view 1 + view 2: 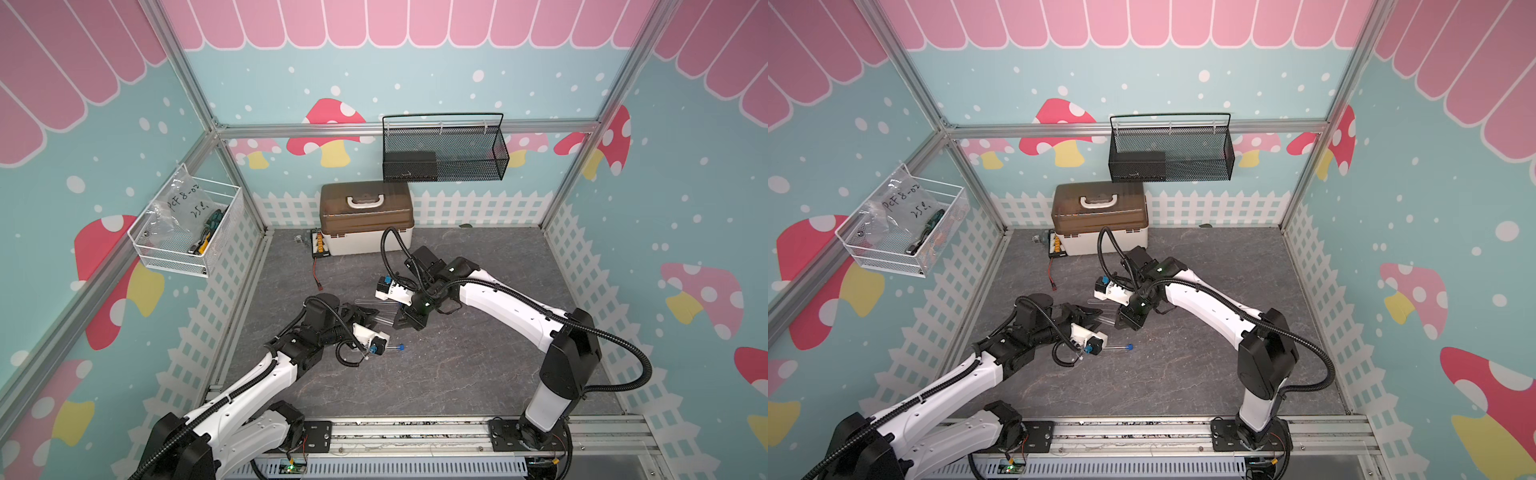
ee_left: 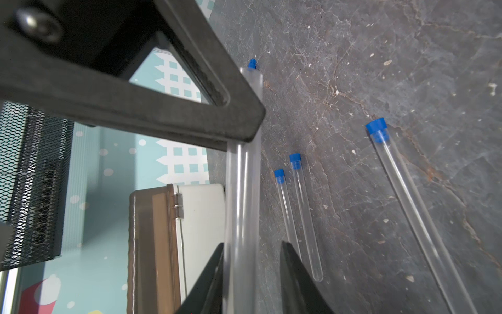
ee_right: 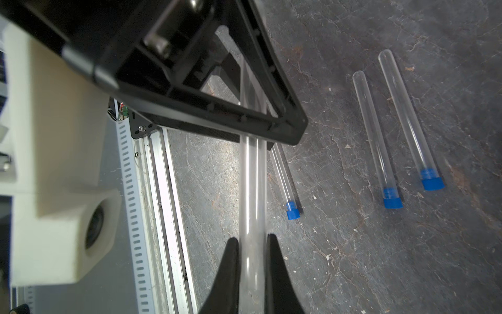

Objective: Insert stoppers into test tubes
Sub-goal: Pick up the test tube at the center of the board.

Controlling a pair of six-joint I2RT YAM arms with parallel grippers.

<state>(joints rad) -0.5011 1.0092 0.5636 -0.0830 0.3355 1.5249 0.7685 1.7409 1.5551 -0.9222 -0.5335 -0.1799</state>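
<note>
right gripper (image 3: 252, 242) clamped on tube (image 3: 252, 176) on near side of box (image 1: 365, 216), left gripper (image 2: 252, 244) loose round same tube, gap at one finger, three stoppered tubes (image 2: 301, 217) flat on table (image 1: 457, 374) there too, fourth stopper (image 2: 252, 64) just past held tube's end, seated or not unclear

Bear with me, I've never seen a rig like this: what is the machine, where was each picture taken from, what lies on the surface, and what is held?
The machine is two robot arms: the left arm and the right arm, at a grey tabletop. Two pictures look down from overhead; two come from the arms' wrist cameras. On the tabletop lie three clear test tubes, each plugged with a blue stopper. A fourth tube hangs between the arms: the right pincer is shut on it, while the left pincer stands open around it. Another stopper shows by its far end.
</note>
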